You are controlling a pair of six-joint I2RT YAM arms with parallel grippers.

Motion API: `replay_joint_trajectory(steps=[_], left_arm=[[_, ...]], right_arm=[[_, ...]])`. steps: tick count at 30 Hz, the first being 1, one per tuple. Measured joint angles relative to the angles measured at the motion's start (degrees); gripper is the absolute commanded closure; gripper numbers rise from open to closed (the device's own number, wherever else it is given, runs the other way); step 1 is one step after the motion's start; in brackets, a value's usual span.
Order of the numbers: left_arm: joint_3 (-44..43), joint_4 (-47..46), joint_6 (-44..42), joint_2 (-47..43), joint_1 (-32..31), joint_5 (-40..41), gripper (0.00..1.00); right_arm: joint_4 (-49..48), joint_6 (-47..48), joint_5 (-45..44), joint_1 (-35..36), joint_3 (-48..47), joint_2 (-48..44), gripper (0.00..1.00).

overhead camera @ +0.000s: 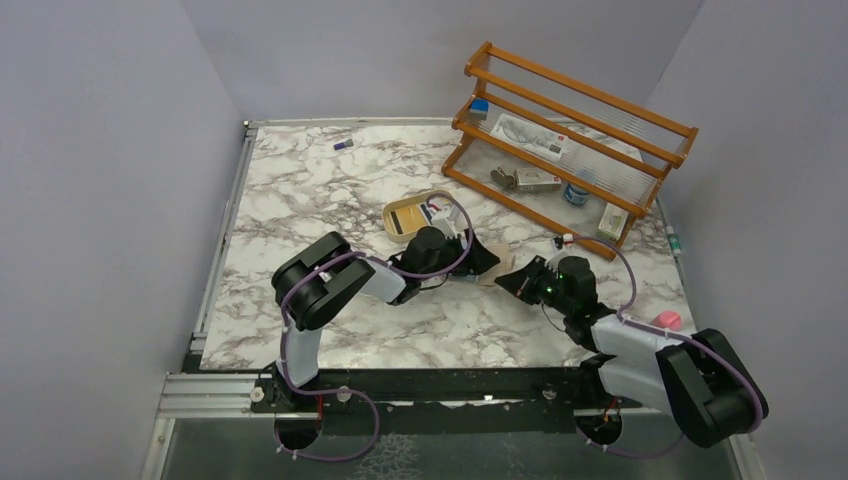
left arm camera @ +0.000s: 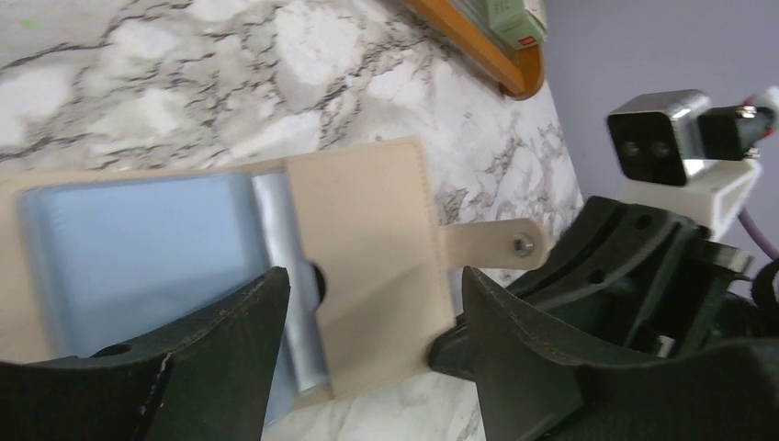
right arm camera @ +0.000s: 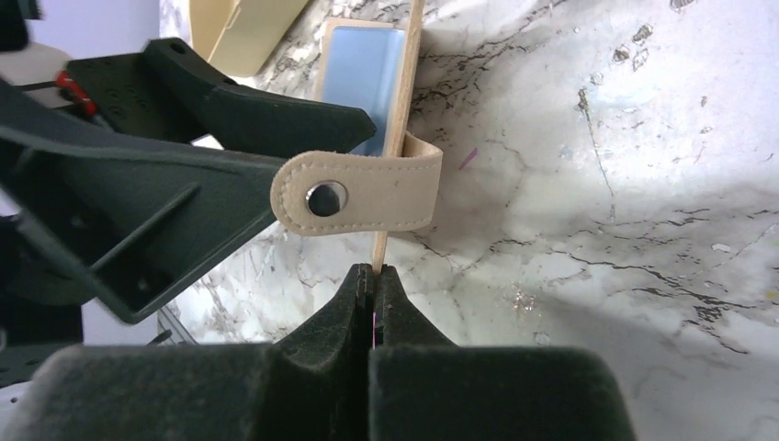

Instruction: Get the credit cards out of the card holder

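A white marble-patterned bench (overhead camera: pixel 330 200) was seen from above, with two black robot arms reaching from its near edge toward the middle. Between them lay the card holder (overhead camera: pixel 497 272), a small beige folding wallet, opened out and held up off the bench just in front of an oval tan tray (overhead camera: pixel 408 215). The right jaws were pressed fully together on the thin outer edge of the wallet's beige flap (left arm camera: pixel 367 248), close to where the snap tab (left arm camera: pixel 496 246) stuck out; in the right wrist view that flap showed edge-on as a narrow tan line rising from between the fingertips, with the tab (right arm camera: pixel 358 193) curling across it. The left jaws stood wide apart over the wallet and held nothing, with one black finger (left arm camera: pixel 220 358) over the half that carried the card and the other near the flap's tab edge. A pale blue credit card (left arm camera: pixel 138 266) sat in the pocket of the other half, its face in plain view (right arm camera: pixel 363 60). A pale grey strip (left arm camera: pixel 276 230) ran beside it along the fold; whether it was a second card could not be told. A wooden rack (overhead camera: pixel 570 130) holding small packets stood at the bench's far right corner, well apart from the wallet.
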State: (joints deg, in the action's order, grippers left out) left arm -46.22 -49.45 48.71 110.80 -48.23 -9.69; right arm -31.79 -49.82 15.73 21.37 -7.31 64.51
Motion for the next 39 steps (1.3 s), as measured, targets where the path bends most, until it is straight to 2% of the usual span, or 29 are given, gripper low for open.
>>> replay_joint_trajectory(steps=[7, 12, 22, 27, 31, 39], left_arm=[[4.35, -2.51, 4.15, 0.00, 3.39, -3.56, 0.33], [4.39, -3.89, 7.26, 0.02, 4.28, -8.81, 0.33], [9.35, -4.70, 10.43, -4.85, 5.81, -13.25, 0.33], [14.93, -4.26, 11.02, -11.52, 6.34, -13.35, 0.33], [17.09, -2.95, 10.73, -15.10, 6.54, -13.22, 0.33], [18.21, -1.33, 11.13, -15.13, 6.60, -12.76, 0.33]], right_arm=[[-0.52, 1.46, 0.31, 0.00, 0.28, -1.68, 0.99], [-6.21, 2.80, 4.48, -0.26, 1.42, 1.22, 0.99], [-22.36, 4.17, 17.51, -1.99, 1.05, 19.28, 0.99], [-30.23, 3.76, 23.08, -2.25, 0.98, 26.75, 0.99], [-33.07, 3.85, 25.79, -2.32, 0.50, 27.74, 0.99], [-32.57, 5.05, 28.87, -2.32, -2.25, 26.23, 0.99]])
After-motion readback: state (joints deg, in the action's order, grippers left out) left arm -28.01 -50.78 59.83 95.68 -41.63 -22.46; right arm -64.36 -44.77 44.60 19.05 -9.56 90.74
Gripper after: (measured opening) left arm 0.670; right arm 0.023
